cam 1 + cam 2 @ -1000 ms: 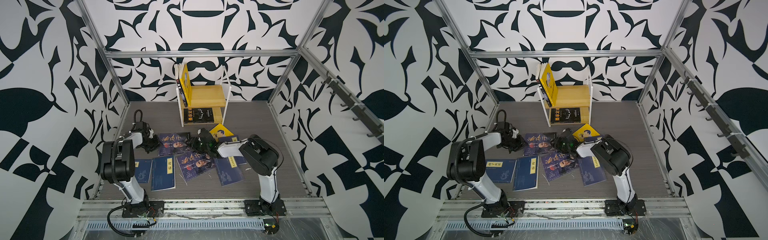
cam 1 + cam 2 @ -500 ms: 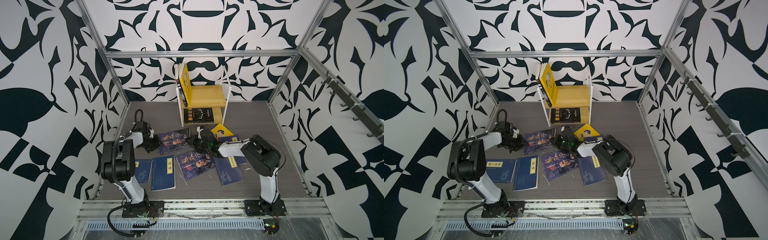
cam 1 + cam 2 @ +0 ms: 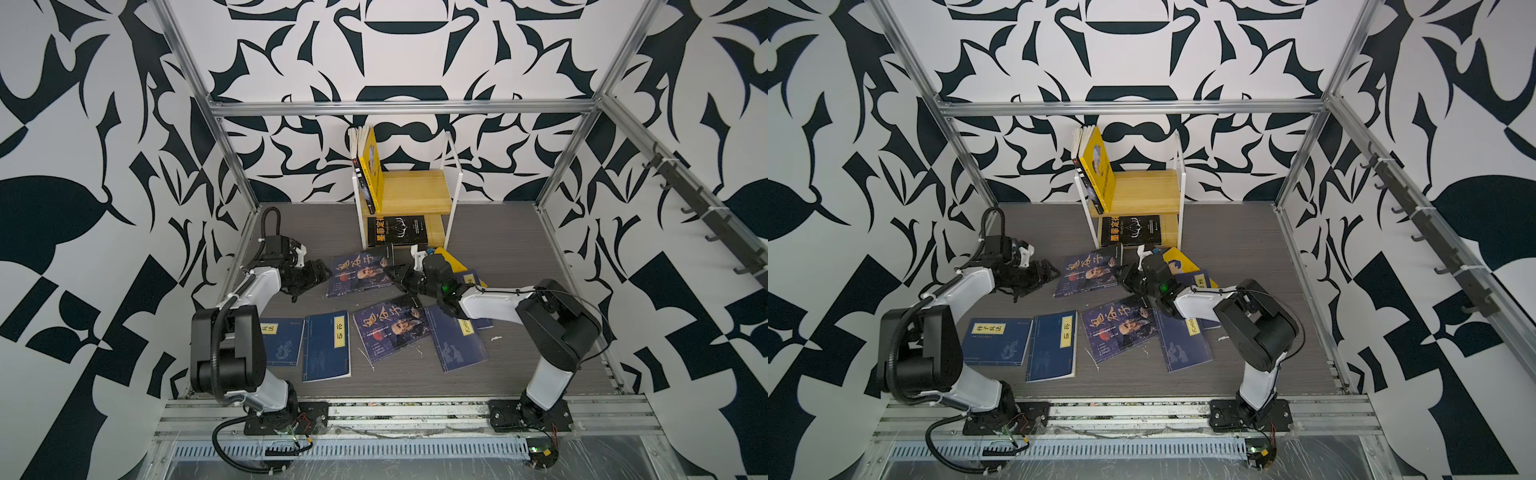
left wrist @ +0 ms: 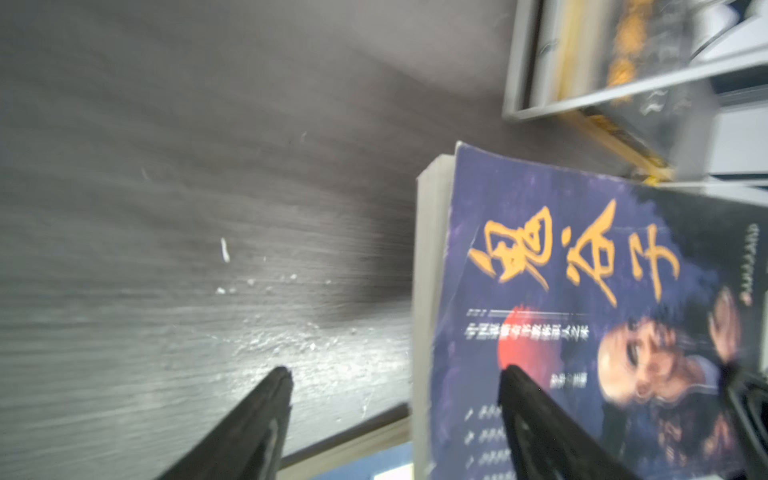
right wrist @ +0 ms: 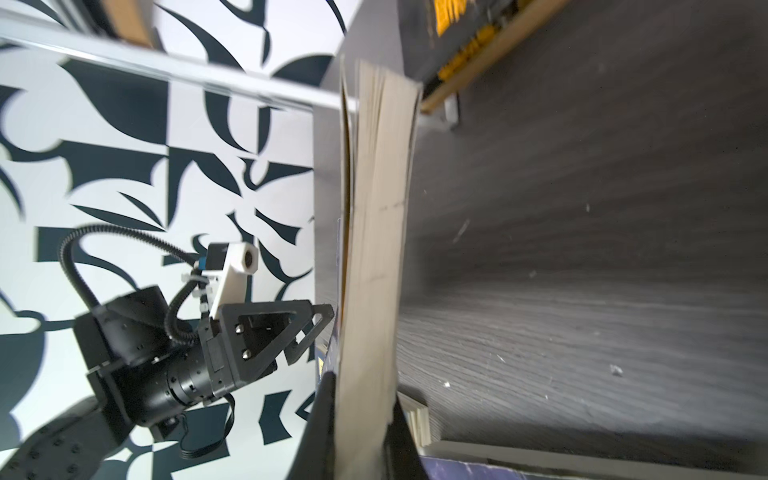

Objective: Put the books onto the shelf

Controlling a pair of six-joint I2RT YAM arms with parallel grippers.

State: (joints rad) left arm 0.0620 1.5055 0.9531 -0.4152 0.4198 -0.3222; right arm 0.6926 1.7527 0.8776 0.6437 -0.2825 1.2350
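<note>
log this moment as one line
left gripper: open, straddling edge of portrait book | right gripper: shut on same book | shelf: this book not yet on it

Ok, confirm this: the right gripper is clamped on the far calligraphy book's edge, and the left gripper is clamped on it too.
Not quite. In the left wrist view the left gripper stands open by the far calligraphy book, not clamped. The right gripper is clamped on its edge.

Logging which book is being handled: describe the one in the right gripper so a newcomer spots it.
Find the shelf at the back; before its lower tier sits a navy book with orange calligraphy and a portrait. Unlike its twin lying flat nearer the front, this one's right edge is pinched in the right gripper.
</note>
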